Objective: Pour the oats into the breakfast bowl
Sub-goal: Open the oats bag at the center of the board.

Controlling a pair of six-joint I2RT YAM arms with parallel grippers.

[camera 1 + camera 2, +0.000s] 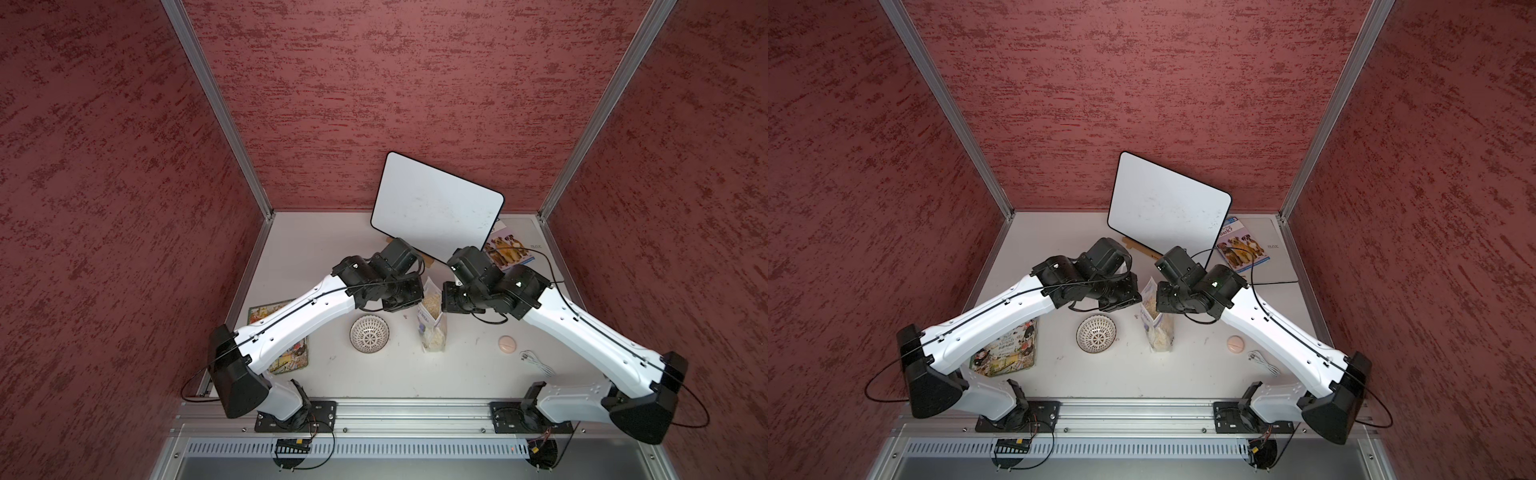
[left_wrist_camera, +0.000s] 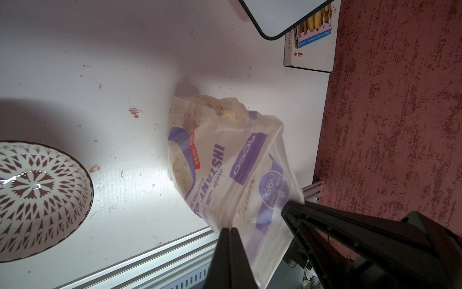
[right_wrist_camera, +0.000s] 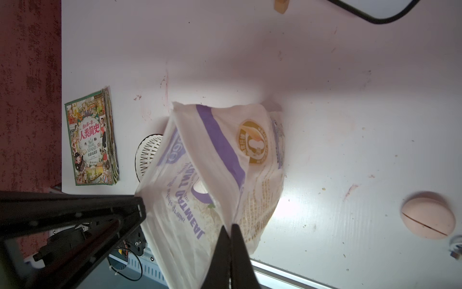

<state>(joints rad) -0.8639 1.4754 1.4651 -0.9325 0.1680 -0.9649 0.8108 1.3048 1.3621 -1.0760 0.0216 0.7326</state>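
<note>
The oats pouch [image 1: 433, 328], clear with a white label and purple-blue lettering, stands upright on the table in both top views, its mouth spread open and pale flakes showing inside. My left gripper [image 2: 230, 229] is shut on one side of the pouch's top edge. From the opposite side my right gripper [image 3: 230, 226] is shut on the other lip of the pouch [image 3: 217, 162]. The breakfast bowl [image 1: 369, 333], white with a dark lattice pattern, sits empty just left of the pouch [image 2: 225, 162]. The same bowl [image 2: 37, 197] also appears in the left wrist view.
A whiteboard [image 1: 436, 208] leans at the back on a wooden stand. A dog book [image 1: 505, 249] lies on a flat box behind the right arm. A picture book [image 1: 1007, 349] lies under the left arm. A pinkish disc [image 1: 507, 344] and a white cable [image 1: 536, 361] lie at the right.
</note>
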